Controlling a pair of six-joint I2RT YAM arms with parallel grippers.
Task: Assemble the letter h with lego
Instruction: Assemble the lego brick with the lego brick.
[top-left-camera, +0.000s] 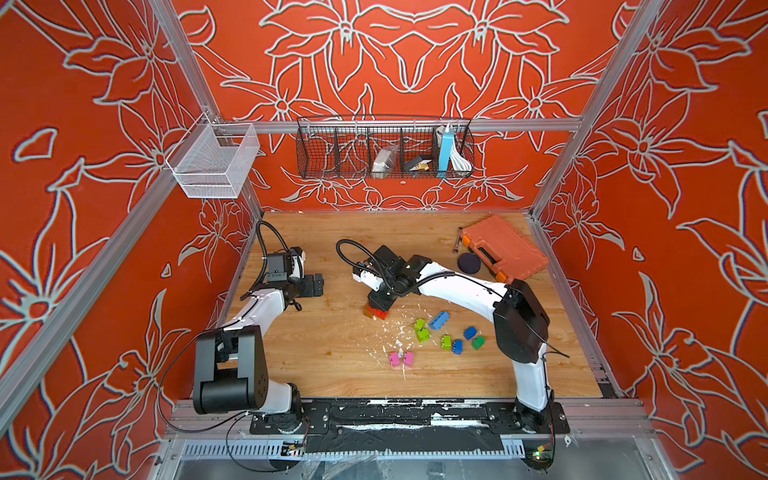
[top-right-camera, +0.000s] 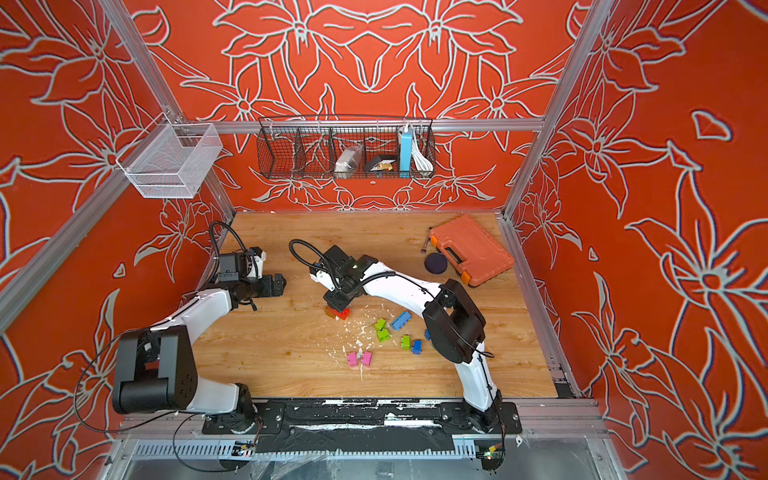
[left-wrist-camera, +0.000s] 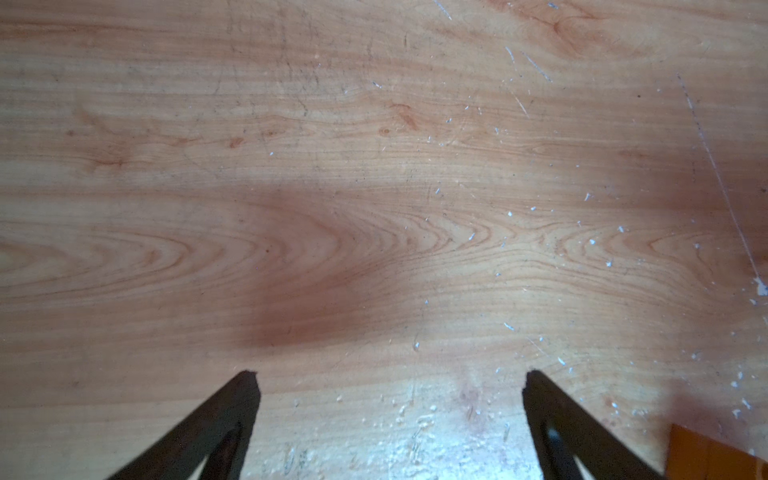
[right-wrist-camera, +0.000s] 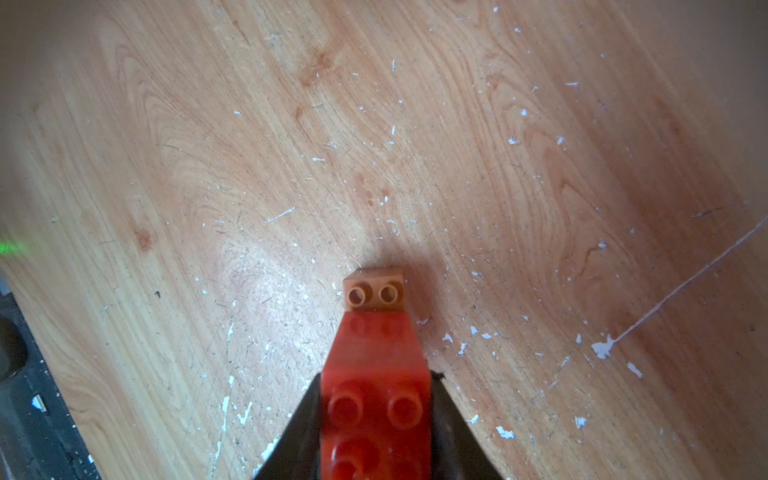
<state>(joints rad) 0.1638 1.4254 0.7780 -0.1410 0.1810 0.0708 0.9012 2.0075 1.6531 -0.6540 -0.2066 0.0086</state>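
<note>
While the right arm (top-left-camera: 457, 286) bends in from the near right corner, we find the right gripper (top-left-camera: 380, 306) in both top views over the middle of the table (top-left-camera: 316, 365), clenched on a red brick (top-left-camera: 380, 314). A brown brick (top-left-camera: 368, 312) touches the red one on its left. Nearer and to the right lie the loose bricks (top-left-camera: 446, 341): three lime green bricks (top-left-camera: 423, 335), a long blue brick (top-left-camera: 439, 321), two small blue bricks (top-left-camera: 457, 346), a dark green brick (top-left-camera: 478, 343) and, nearest of all, two pink bricks (top-left-camera: 395, 359) side by side. The wood around them is littered with white flecks (top-left-camera: 401, 331). An orange tool case (top-left-camera: 503, 247) sits at the far right, with a dark round disc (top-left-camera: 468, 263) just beside it on the left. The left gripper (top-left-camera: 312, 286) hangs over the left part of the table, well apart from every brick.

From the left wrist we see the left gripper (left-wrist-camera: 388, 376) released, its two dark fingers (left-wrist-camera: 243, 403) spread wide with only bare wood grain and white flecks between them. An orange-brown corner (left-wrist-camera: 715, 453) shows at the picture's edge; we cannot tell what it is.

From the right wrist we see the right gripper (right-wrist-camera: 377, 378) grasping the red brick (right-wrist-camera: 376, 357) by its two long sides, studs turned to the camera. The brown brick (right-wrist-camera: 372, 291) sits against the red brick's end beyond the fingertips, its shadow on the table (right-wrist-camera: 208, 166). Whether the two are pressed together we cannot tell.
</note>
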